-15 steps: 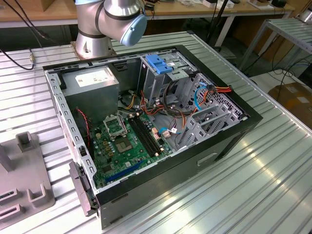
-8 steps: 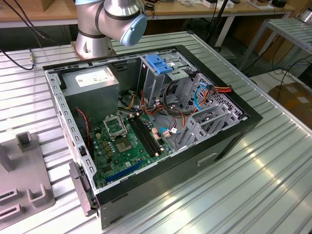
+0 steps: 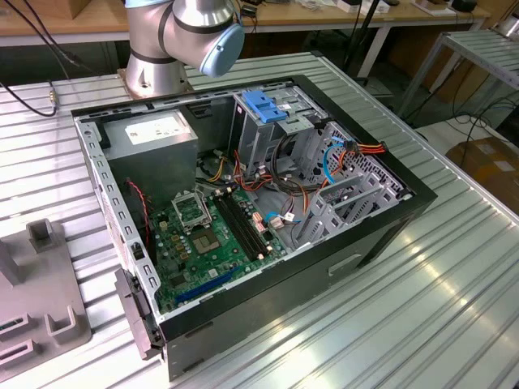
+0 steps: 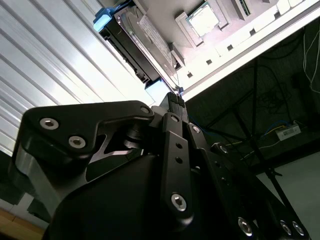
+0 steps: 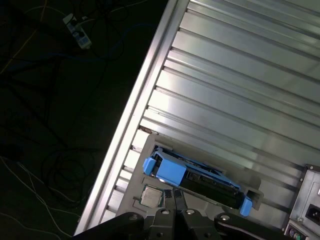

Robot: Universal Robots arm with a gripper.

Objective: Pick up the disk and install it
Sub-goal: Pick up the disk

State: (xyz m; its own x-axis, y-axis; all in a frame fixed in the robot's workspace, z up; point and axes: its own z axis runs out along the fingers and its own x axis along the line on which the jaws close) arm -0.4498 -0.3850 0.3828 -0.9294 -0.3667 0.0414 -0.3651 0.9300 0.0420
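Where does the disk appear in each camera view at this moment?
Second wrist view: the disk rests in a grey holder, just beyond the hand.
First wrist view: the disk is in the same holder near the table's edge, just beyond the hand.
Shared landmark: the ribbed metal table, which in the exterior view carries the open computer case.

The computer case (image 3: 268, 312) lies open on top, with free room above the motherboard (image 3: 203, 243). Red and orange cables (image 3: 365, 148) crowd the drive cage (image 3: 248, 142). Around the disk (image 5: 206, 183), the rim of its grey holder (image 5: 140, 169) stands close.
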